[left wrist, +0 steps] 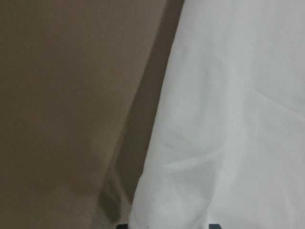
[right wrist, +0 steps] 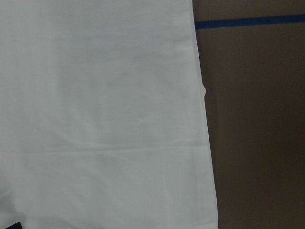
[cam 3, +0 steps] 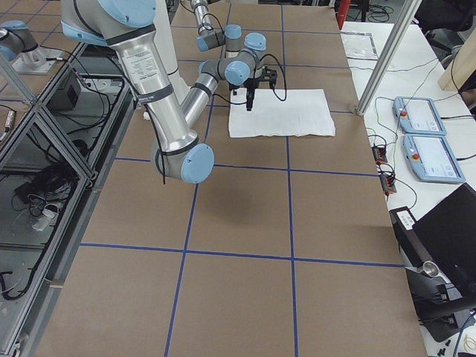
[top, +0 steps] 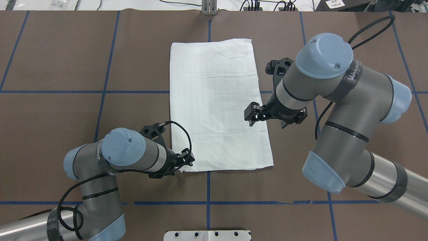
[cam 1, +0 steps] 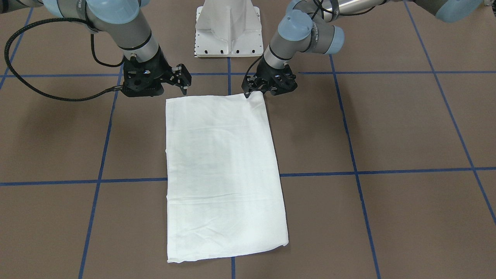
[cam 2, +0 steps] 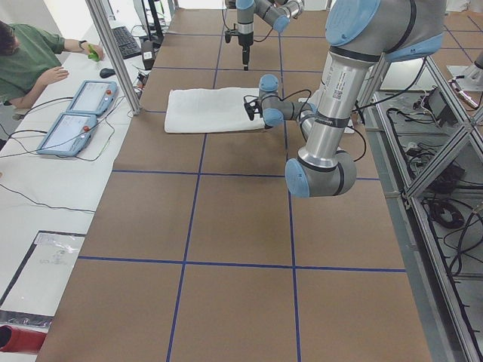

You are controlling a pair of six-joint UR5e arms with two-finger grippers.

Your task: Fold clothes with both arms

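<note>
At near edge of shirt (top: 217,100): left hand (top: 188,163) parted astride corner; right hand (top: 251,119) aloft, empty, fully open. Grasp step; next, pinch one corner with left hand.

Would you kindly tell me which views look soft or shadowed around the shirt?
Left wrist view: soft focus, a dark shadow band beside the shirt. Right wrist view: slightly soft, evenly lit. Front-facing view: sharp, faint arm shadows on the table.

Brown table (cam 1: 387,128), blue tape grid (cam 1: 128,180); folded white shirt (cam 1: 223,174) flat on it.
</note>
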